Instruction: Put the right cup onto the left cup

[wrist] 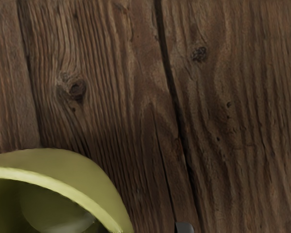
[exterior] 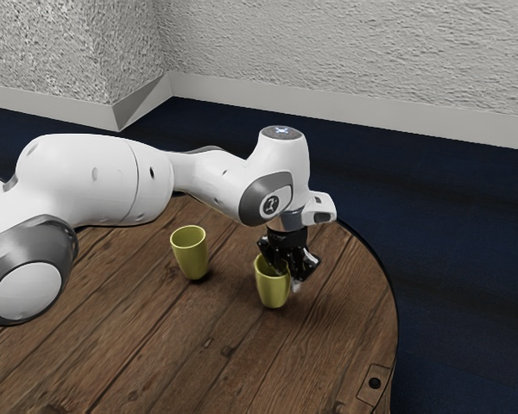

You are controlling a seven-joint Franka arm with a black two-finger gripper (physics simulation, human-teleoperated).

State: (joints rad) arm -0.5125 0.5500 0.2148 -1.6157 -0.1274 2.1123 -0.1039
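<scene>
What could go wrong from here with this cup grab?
The hand sits to one side of the right cup, by its rim; closing could drag or tip it. One fingertip stands apart from the cup's wall, so the grip might catch poorly. The left cup stands upright on a narrow base; an off-centre placement could topple it.

The fingers (exterior: 288, 278) hide part of the rim of the cup (exterior: 272, 295) at the exterior view's right; the wrist view's edge cuts that cup off. The worktop (exterior: 155, 354) runs out of both views, partly hidden by the arm (exterior: 95, 181), itself cut off at the exterior view's left.
</scene>
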